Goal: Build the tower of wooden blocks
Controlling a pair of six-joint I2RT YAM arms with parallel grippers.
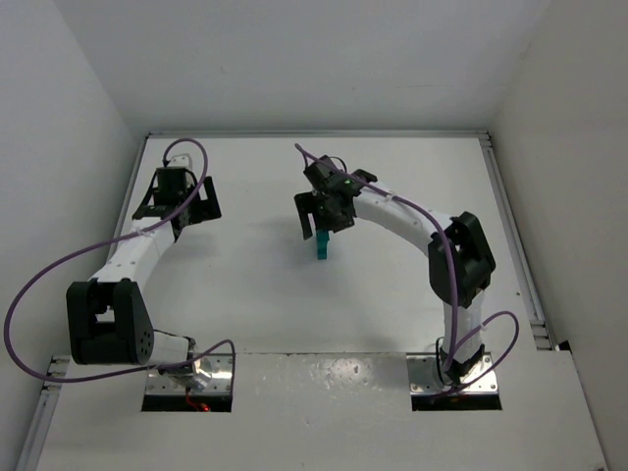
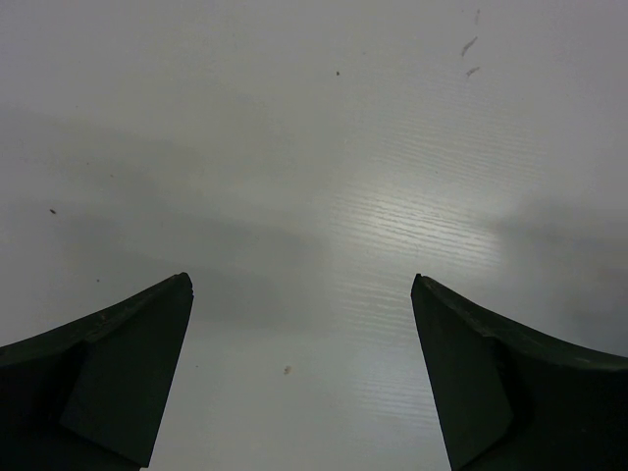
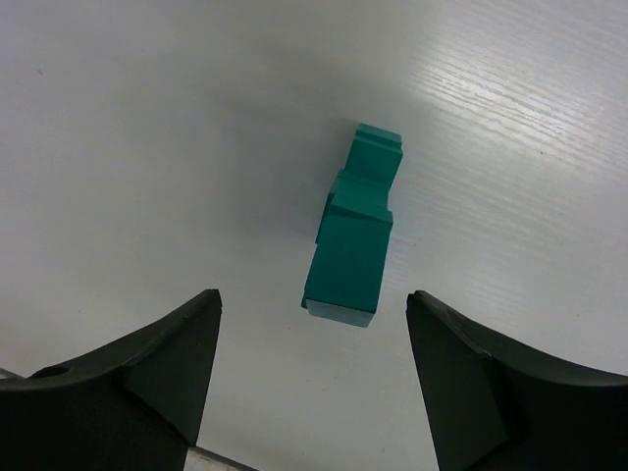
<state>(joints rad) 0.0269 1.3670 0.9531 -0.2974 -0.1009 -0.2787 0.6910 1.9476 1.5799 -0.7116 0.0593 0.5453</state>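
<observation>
Tower [image 3: 353, 245] stands stacked on the worktop [image 3: 147, 147], probably finished. Right hand [image 3: 312, 294] spread wide above it, left hand [image 2: 301, 280] wide too

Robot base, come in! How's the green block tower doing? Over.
Right gripper open over the tower, not touching it. Left gripper open, holding nothing, off to the side. Tower standing upright. Nothing in the way.
</observation>
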